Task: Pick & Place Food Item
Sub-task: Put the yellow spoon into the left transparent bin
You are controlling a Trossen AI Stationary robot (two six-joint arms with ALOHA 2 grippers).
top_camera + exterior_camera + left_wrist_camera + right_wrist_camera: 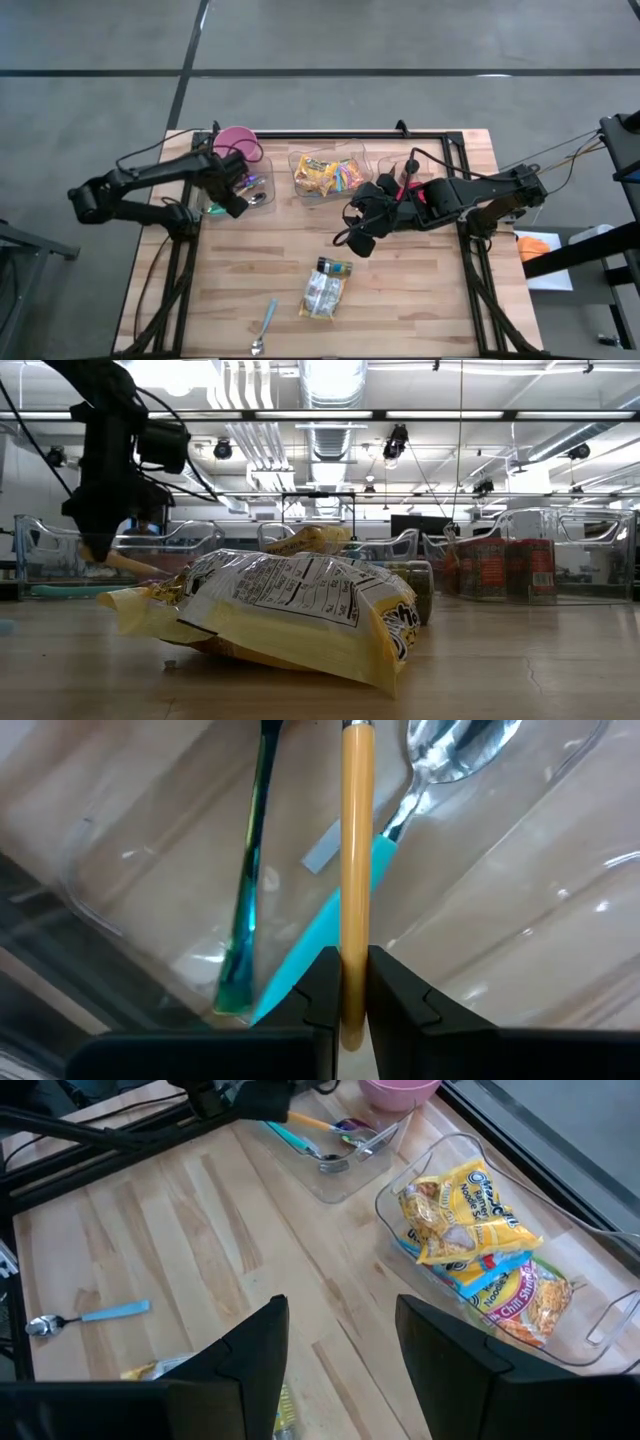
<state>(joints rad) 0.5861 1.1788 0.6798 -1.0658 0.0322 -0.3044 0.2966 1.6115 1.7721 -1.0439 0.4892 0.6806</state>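
A yellow food packet (322, 297) (300, 610) lies flat on the wooden table near its front edge, and no gripper touches it. My left gripper (237, 203) (345, 1005) hangs over the clear utensil bin (262, 172) at the back left, shut on an orange-handled utensil (357, 870). My right gripper (358, 243) (340, 1355) hovers open above the table's middle. It slants down, with nothing between its fingers. The packet lies just in front of it. My left gripper pinches the orange handle near its free end (357, 942) between its two fingers (322, 990), which point down from above. The handle runs out from the fingers and slants down into the bin (130, 564). Its working end is out of view.
A pink bowl (235, 140) stands behind the utensil bin, which holds a teal-handled spoon (330, 935). A middle bin (352, 158) holds yellow noodle packets (460, 1220). A bin of red items (412, 190) is at the right. A blue-handled spoon (265, 325) and a small dark jar (335, 267) lie near the packet.
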